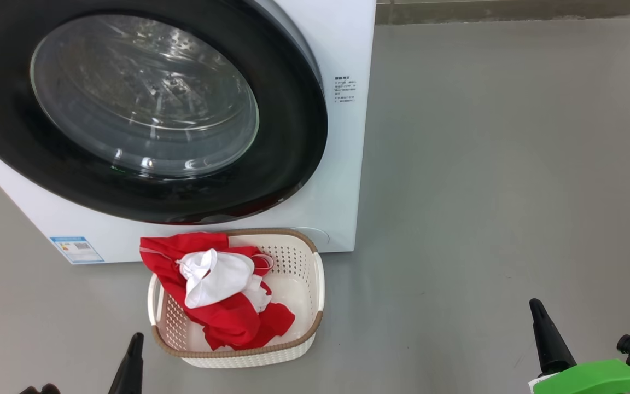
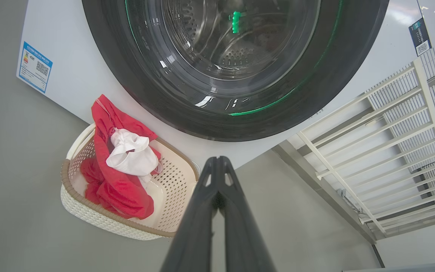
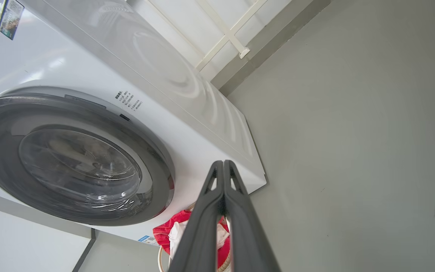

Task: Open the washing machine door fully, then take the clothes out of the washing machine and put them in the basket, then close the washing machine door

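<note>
Hanging near, the left claw [image 2: 217, 162] and right claw [image 3: 223, 164] were both clenched, empty. Just beyond the left one, the clothes [image 1: 227, 320] lay in the basket [image 1: 319, 284] on the floor. Farther off, the washing machine door [image 1: 293, 137] looked shut against the washing machine [image 1: 342, 191]; the task seemed finished.

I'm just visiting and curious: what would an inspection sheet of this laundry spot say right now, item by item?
Surface: grey floor.
Job's things: washing machine door looks shut on the washing machine; red and white clothes lie in the basket, some draped over its rim.
Clutter: nothing seen.
Grippers: left gripper and right gripper both shut, holding nothing.
Cables: nothing seen.
Surroundings: white slatted rack beside the machine.
</note>
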You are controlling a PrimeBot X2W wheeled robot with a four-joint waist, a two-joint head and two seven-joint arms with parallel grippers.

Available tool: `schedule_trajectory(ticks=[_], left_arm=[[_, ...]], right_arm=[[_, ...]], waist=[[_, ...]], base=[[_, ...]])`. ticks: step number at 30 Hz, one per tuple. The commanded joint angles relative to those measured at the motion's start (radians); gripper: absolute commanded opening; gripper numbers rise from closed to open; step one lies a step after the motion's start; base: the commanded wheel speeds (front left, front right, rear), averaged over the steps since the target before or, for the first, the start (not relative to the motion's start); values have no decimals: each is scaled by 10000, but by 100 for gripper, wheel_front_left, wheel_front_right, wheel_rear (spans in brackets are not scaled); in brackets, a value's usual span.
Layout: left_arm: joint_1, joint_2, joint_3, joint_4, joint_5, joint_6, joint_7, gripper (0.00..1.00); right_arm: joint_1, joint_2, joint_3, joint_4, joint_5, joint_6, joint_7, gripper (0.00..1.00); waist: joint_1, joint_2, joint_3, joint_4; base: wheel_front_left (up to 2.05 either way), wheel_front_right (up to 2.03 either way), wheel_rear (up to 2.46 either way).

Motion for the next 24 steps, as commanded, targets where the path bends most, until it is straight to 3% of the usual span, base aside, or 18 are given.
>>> schedule_trajectory(ticks=[1, 24], left_arm=[[-461, 65, 269, -174, -309, 3, 76, 0], [-763, -94, 515, -125, -2396, 4, 720, 0]], right_arm=[[-462, -187, 43, -278, 340, -4, 91, 0], [-824, -248, -79, -323, 2526, -6, 722, 0]], waist=[[-1, 0, -11, -11], [-1, 0, -122, -129]], base=[[0, 0, 0], [0, 0, 0]])
